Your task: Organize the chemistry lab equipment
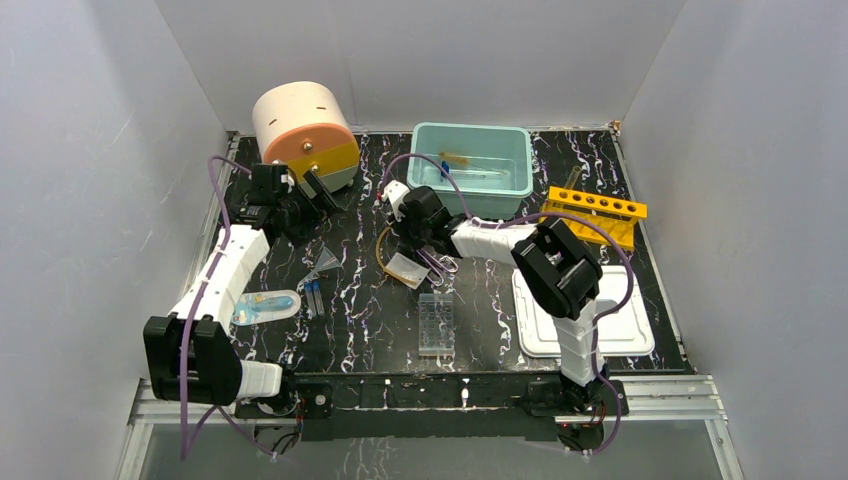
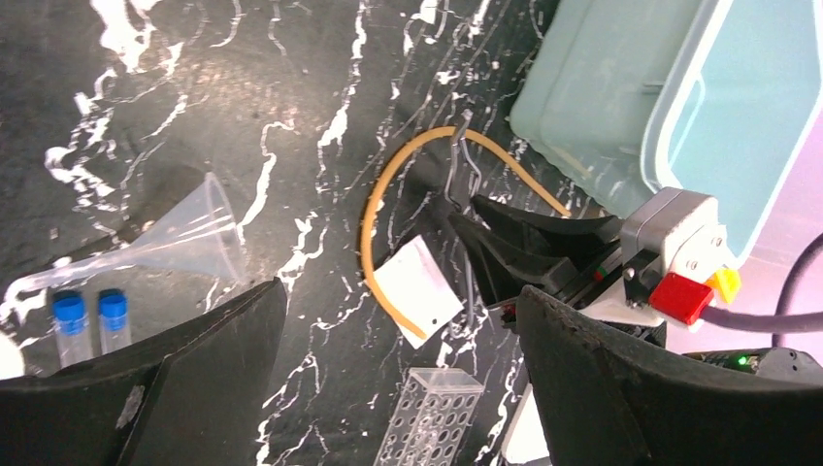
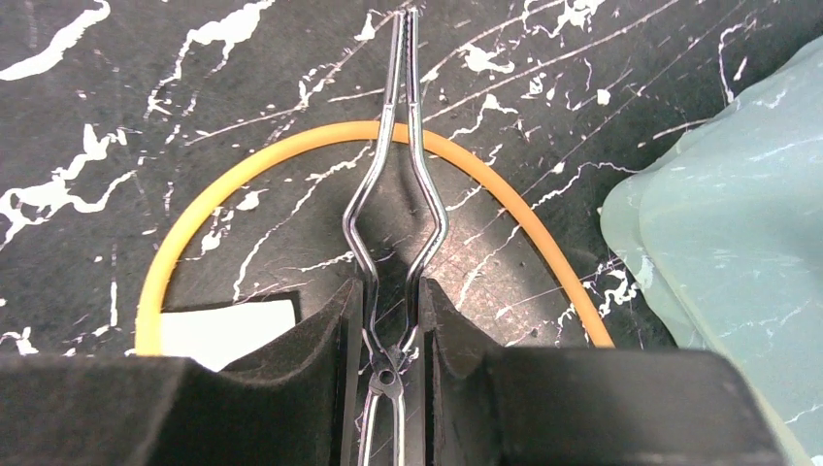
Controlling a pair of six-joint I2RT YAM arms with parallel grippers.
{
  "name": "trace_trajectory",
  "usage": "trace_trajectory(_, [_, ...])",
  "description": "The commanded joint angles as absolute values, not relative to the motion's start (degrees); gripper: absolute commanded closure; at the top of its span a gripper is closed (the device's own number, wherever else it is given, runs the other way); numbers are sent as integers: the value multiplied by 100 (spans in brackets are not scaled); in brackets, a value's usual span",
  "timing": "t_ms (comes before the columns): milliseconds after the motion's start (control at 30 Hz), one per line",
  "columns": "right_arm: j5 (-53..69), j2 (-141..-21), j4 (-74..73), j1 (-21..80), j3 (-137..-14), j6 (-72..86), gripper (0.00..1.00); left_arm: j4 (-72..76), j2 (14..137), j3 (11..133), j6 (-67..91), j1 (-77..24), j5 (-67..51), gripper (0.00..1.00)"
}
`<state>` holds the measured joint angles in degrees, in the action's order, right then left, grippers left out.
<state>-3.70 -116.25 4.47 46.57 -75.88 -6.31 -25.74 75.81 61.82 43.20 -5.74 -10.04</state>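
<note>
— How far along is the robot?

— Early, by the look of it. The teal bin point(image 1: 500, 205), beyond the right gripper point(image 3: 390, 291) and off to its right, holds only a few things, a tan one and a blue one among them.

— What is left out?

— At least 5 kinds of thing. The well plate point(image 1: 436, 322) lies behind that gripper, toward the arm bases. The tan-looped tag point(image 3: 228, 330) lies just ahead of its fingers, beside the metal tongs point(image 3: 386, 374). The funnel point(image 1: 325, 262) and 2 blue-capped tubes point(image 1: 313, 297) sit off to its left.

— Is anything in hand?

— The right gripper is pressed onto the tongs near their pivot. Whether they are off the table cannot be told. The left gripper point(image 1: 312, 193) is spread wide, holding nothing.
</note>
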Motion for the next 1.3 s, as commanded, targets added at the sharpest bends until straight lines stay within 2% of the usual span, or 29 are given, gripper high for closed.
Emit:
trace_trajectory(0, [-97, -11133, 847, 4656, -7505, -738, 73, -2057, 7759, 6102, 4421, -588, -1727, 13])
trace_trajectory(300, [167, -10950, 995, 4649, -7420, -707, 73, -1100, 8486, 5890, 4630, -722, -2116, 12])
trace_trajectory(633, [518, -10841, 1072, 4657, -7353, -734, 73, -110, 9176, 6007, 4360, -1369, -1501, 14])
trace_trajectory(800, [648, -10759, 1102, 4654, -7312, -757, 73, 187, 9323, 5966, 4226, -1503, -1359, 25])
trace_trajectory(933, [781, -10707, 1122, 4650, -7292, -748, 73, 421, 9425, 5915, 4235, -1520, -1286, 39])
trace_trajectory(1133, [932, -10612, 1154, 4649, -7218, -784, 73, 799, 9536, 5799, 4267, -1514, -1466, 45])
trace_trajectory(1267, [993, -10620, 1169, 4650, -7206, -849, 73, 1048, 9528, 5713, 4153, -1519, -1775, 58])
